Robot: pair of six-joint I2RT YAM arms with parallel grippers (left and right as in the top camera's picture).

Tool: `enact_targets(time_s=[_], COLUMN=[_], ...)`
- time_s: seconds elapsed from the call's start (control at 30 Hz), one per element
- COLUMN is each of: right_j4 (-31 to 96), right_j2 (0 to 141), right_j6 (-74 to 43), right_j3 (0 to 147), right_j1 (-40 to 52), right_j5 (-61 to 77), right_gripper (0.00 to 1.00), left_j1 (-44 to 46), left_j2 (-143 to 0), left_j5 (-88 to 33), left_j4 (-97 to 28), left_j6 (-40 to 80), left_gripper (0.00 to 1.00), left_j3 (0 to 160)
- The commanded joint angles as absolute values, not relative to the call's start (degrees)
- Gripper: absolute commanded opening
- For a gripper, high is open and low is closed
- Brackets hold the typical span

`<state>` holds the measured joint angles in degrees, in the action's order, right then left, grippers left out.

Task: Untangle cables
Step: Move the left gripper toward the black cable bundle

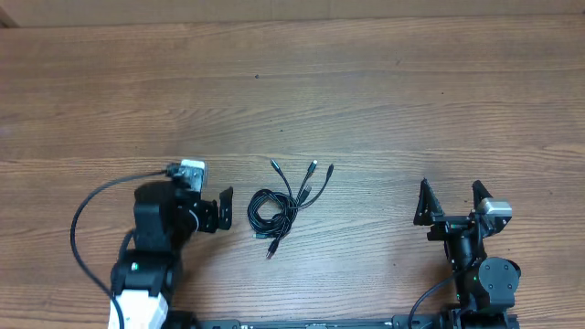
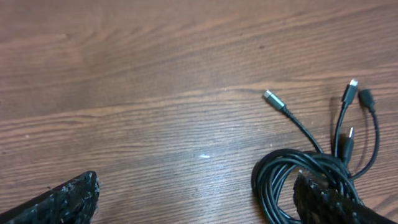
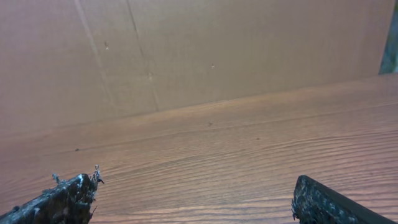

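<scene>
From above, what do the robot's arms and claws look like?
Both are black. The left arm has a white lower part and a thick black wire looping beside it. The left gripper and right gripper each have two rough black fingers and a silvery camera.

We see the right gripper (image 3: 193,200), fingers (image 3: 62,202) wide apart at seven and five o'clock (rough-edged tips); worktop (image 3: 249,143) beyond, cardboard wall (image 3: 217,43) at twelve.

From overhead we look straight down on the whole wooden table (image 1: 366,91). Our left wrist camera tilts down close, sharing the cables (image 2: 323,163) with overhead; our right looks low across toward a cardboard wall (image 3: 217,50).
</scene>
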<state>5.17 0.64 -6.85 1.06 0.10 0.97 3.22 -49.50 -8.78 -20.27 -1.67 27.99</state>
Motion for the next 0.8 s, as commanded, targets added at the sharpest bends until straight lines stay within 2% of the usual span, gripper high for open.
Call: enact_targets(time_s=[0.0, 0.47, 0.77], right_j4=[4.8, 4.8, 4.8], right_j2=[0.2, 0.2, 0.2], right_j6=[-7.3, -7.3, -7.3], right_j3=[0.4, 0.4, 0.4], right_j1=[0.4, 0.4, 0.4], right_j5=[0.1, 0.1, 0.1], right_gripper=[1.00, 1.00, 1.00], left_j1=[2.8, 2.8, 4.2], left_j2=[-55.5, -70.8, -73.3], left_j5=[-8.6, -12.8, -22.8], left_j4=[-22.3, -29.5, -29.6], left_j6=[-1.8, -5.5, -14.0], left_gripper=[1.00, 1.00, 1.00], left_j3=[33.0, 42.3, 42.5])
